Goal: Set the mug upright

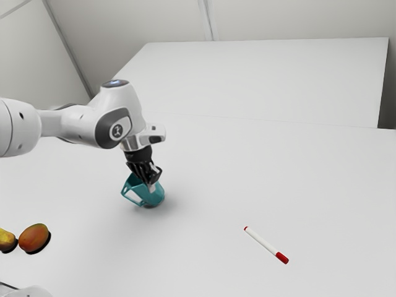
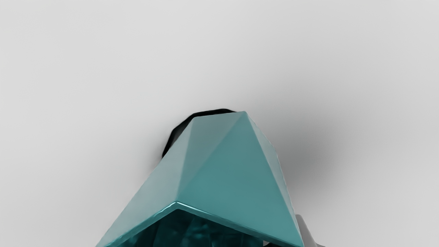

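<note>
Mug (image 1: 157, 195), teal, is tilted left of centre in the exterior view, its mouth toward the upper left of the frame and its handle (image 1: 128, 193) on the left. Directly above it is the black gripper (image 1: 152, 185), pointing down, with its tips at the mug. They grasp it. A white arm (image 1: 74, 125) reaches in from the left edge. At the lower left, a reddish-orange fruit (image 1: 34, 237) sits just beside a yellow one (image 1: 6, 240), which is cut off by the edge. Right of centre, in the lower half, a white marker (image 1: 263, 242) with red ends lies slantwise on the white table (image 1: 204, 247).

In the wrist view, the mug's faceted teal side fills the lower centre, narrowing toward the middle of the frame. Its dark, hollow mouth meets the bottom edge. A grey fingertip is partly visible beside the mug, at the lower right.
</note>
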`<action>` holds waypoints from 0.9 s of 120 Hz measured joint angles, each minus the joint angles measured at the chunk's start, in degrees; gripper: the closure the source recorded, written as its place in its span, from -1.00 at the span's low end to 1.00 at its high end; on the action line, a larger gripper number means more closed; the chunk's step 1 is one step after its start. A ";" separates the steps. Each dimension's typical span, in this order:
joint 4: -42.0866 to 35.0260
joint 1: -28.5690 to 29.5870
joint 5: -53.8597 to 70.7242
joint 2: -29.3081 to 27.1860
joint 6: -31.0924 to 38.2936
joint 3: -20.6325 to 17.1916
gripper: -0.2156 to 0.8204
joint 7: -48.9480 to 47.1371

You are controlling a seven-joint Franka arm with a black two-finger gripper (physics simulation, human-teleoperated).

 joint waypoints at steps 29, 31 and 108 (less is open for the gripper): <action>-0.02 -0.29 0.49 0.10 0.40 0.00 0.39 -2.11; -0.02 -0.33 0.49 0.06 0.41 0.00 0.35 -2.22; 7.57 -1.03 -0.53 -9.54 -4.02 -1.17 -0.34 -4.79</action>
